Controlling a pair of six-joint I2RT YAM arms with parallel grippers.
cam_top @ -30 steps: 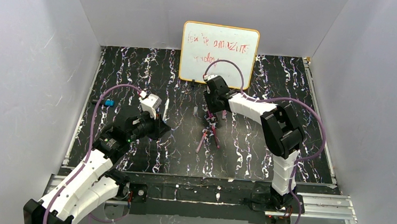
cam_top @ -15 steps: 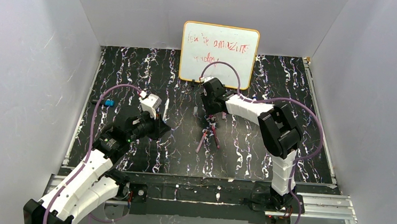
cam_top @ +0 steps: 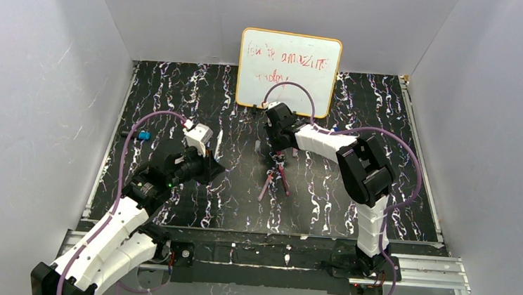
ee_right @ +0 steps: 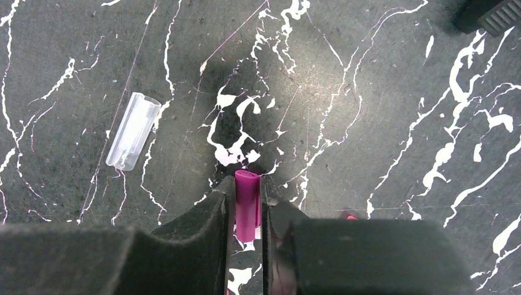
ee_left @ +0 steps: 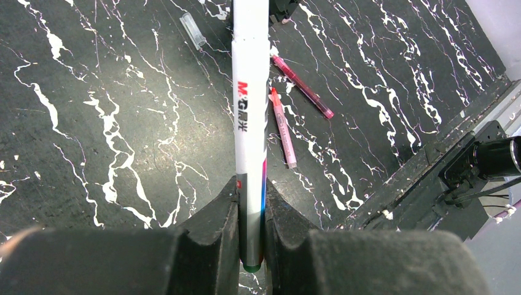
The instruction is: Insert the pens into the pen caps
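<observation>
Left gripper [ee_left: 250,192]: jaws closed tight on a white pen [ee_left: 250,110]. The grip is at the pen's lower end, where a red and grey band meets the pads. The rest of the barrel sticks straight out ahead of the fingers, above the table [ee_left: 92,92] and clear of it. Printing on the barrel faces the wrist camera.

Ahead and to the right of these fingers, two pink pens [ee_left: 284,130] lie flat on the table, near each other. Farther ahead and a little left lies a clear cap [ee_left: 192,31].

Right gripper [ee_right: 247,189]: jaws nearly together, with a magenta cap [ee_right: 247,206] between them. Both fingers touch its sides, and its rounded end pokes just past the fingertips, pointing at the table. I cannot tell whether the cap's end touches the table.

The clear cap lies on its side ahead and left of these fingers, well apart from them.

Top view: the right gripper [cam_top: 280,149] hangs just in front of the whiteboard [cam_top: 289,69].
</observation>
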